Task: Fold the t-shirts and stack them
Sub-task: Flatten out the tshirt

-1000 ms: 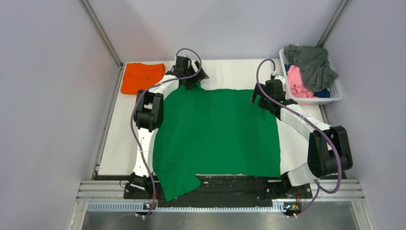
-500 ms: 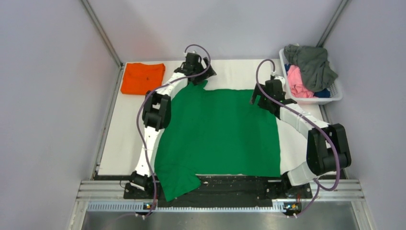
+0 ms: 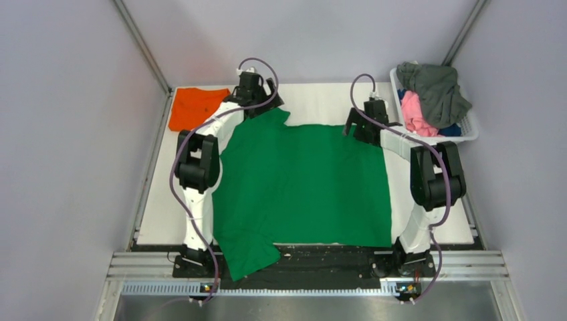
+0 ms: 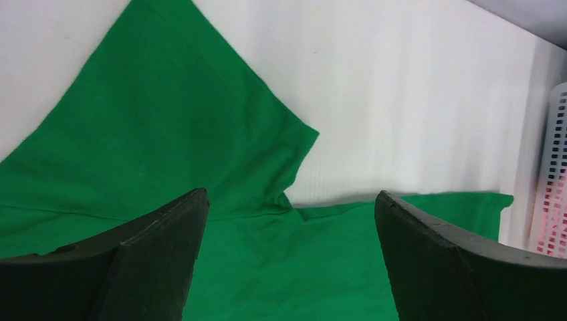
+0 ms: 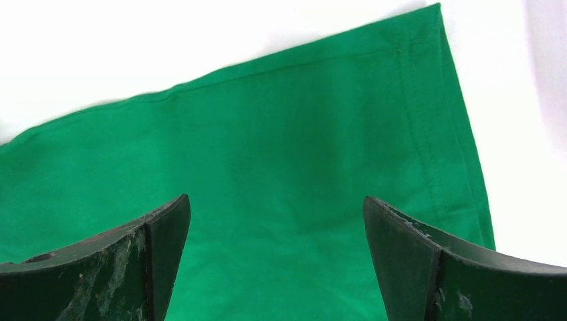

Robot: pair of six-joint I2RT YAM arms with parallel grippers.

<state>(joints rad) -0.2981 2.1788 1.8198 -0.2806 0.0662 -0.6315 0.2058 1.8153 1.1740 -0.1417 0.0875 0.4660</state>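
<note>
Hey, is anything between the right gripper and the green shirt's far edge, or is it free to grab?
Nothing visible is in the way. The right gripper is open, and only the flat fabric of the green t-shirt shows between its fingers. The white basket sits off to the side.

Bright, even and diffuse from overhead, soft throughout. Only faint shadows on the white table (image 3: 321, 100), with a thin grey one under the sleeve edge of the green t-shirt (image 4: 167, 134) in the left wrist view. Crisp on the hem stitching up close, softer on the dark fingers (image 5: 100, 267) at the frame's bottom — white surface near washed-out.
</note>
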